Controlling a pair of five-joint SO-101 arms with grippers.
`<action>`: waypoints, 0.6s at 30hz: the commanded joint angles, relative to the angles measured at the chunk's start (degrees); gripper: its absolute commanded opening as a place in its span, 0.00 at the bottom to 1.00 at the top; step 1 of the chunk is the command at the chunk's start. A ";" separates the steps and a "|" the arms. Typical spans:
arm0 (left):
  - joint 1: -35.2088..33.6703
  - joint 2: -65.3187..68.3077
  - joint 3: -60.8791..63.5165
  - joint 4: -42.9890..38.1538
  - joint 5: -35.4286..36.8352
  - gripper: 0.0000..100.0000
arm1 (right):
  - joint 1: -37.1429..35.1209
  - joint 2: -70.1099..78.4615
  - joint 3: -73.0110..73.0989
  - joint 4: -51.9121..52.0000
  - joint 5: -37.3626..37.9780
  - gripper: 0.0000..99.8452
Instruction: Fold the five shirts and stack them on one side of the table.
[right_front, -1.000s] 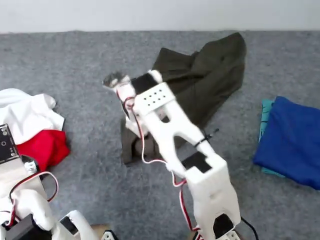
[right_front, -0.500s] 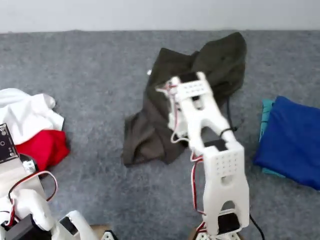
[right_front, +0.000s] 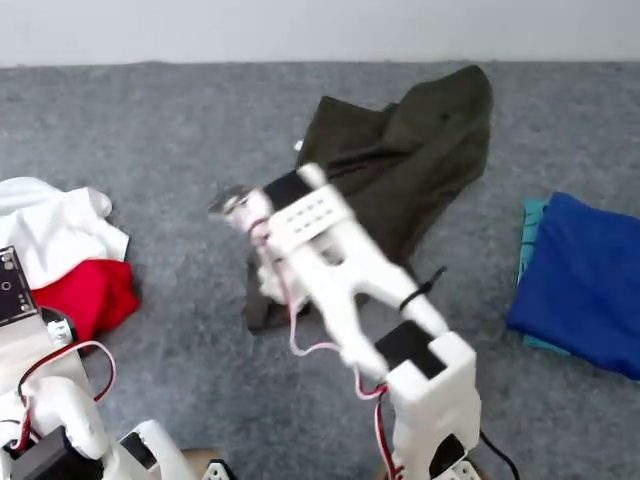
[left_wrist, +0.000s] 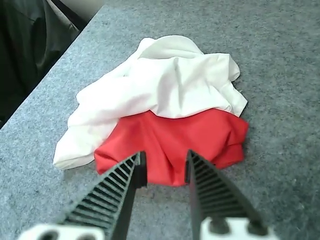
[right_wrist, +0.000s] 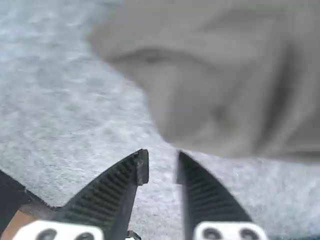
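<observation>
Left side of the grey carpeted tabletop (right_front: 170, 130): a crumpled white shirt (right_front: 45, 225) lay over a bunched red shirt (right_front: 95, 295), the two touching. Left fingers (left_wrist: 125, 185) hung just short of the red shirt's near edge, tips a narrow gap apart, gripping nothing.

Centre: a rumpled dark olive shirt (right_front: 410, 150) was spread toward the far edge. The white right arm (right_front: 320, 225) crossed over its lower part and hid some of the cloth. Right fingers (right_wrist: 131, 176) sat by the olive shirt's left edge over bare carpet, with the cloth just beyond the tips. They were slightly apart with nothing between them.

Right side: a folded blue shirt (right_front: 585, 280) lay on a teal shirt (right_front: 530, 235), well apart from both arms.
</observation>
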 joint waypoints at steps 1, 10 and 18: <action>-0.44 0.97 -0.13 -1.14 0.00 0.13 | -4.44 1.10 -1.85 1.36 0.09 0.24; -0.44 0.97 -0.13 -0.79 0.00 0.13 | -9.45 13.93 -16.53 1.98 0.00 0.25; -0.44 0.79 -0.04 -0.70 0.00 0.13 | -11.47 22.29 -21.45 1.36 -2.02 0.25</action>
